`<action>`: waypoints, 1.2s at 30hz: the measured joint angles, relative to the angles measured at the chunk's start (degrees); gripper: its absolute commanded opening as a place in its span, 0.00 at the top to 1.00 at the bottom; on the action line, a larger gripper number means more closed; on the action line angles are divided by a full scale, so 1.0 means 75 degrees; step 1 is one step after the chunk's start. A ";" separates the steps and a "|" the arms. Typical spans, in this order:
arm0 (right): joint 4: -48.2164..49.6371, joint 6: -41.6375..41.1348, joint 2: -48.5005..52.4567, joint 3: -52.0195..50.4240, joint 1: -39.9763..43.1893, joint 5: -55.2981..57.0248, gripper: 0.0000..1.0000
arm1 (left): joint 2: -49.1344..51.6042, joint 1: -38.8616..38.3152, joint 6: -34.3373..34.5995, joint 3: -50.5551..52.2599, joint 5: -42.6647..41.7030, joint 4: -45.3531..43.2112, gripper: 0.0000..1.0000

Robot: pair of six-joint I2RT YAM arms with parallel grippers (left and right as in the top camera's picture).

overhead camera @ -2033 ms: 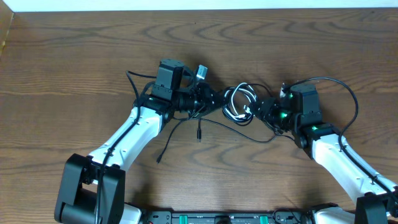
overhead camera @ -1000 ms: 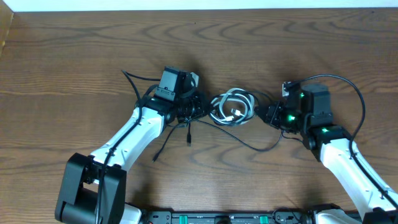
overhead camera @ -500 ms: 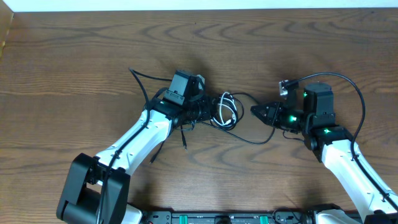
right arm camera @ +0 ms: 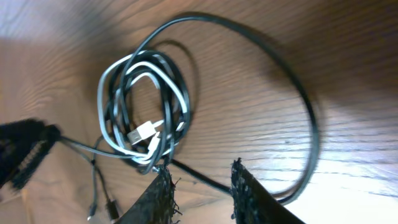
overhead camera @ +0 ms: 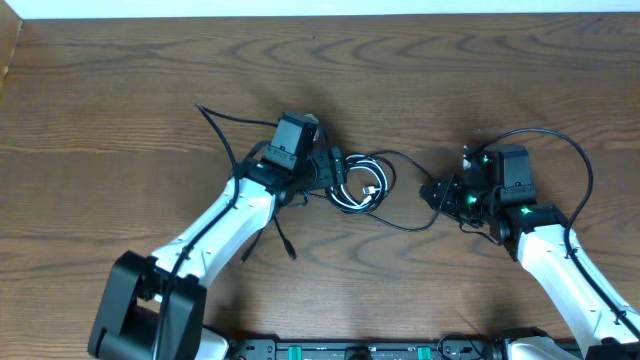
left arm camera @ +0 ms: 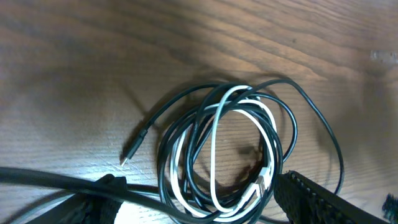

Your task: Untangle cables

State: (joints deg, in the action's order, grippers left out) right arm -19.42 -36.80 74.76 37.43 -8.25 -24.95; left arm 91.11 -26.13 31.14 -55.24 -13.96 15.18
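The cables (overhead camera: 362, 182) sit in one tangled coil mid-tabletop (overhead camera: 120, 90), with the white one (left arm camera: 214, 143) looped in among the two black ones (left arm camera: 286, 118). My left hand (overhead camera: 337, 170) is spread wide at the coil's left edge, bundle below its fingers, not gripped. The right hand (overhead camera: 432, 192) is near the coil's right side, fingers slightly apart with nothing between them.

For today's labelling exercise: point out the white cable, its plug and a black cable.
White cable (left arm camera: 212, 149): left wrist view, its middle strand.
White plug (right arm camera: 144, 132): right wrist view, plug body.
Black cable (left arm camera: 132, 149): left wrist view, loose plug end.
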 measured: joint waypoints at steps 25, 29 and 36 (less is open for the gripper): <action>-0.0761 0.0146 0.0000 0.0000 0.1186 0.0562 0.65 | -0.0697 -0.2611 -0.2594 0.0000 0.4255 -0.0338 0.16; -0.0807 0.0172 0.0000 0.0000 0.1189 0.0562 0.65 | -0.0198 -0.2611 -0.2594 0.0000 0.3908 -0.0714 0.16; -0.0935 0.0175 0.0000 0.0000 0.1221 0.0562 0.65 | 0.0568 -0.2672 -0.2617 -0.0023 0.3410 -0.0935 0.16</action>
State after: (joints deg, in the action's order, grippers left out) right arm -26.44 -35.48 74.76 37.43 0.91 -20.73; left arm 95.37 -46.17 11.51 -55.42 11.62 8.16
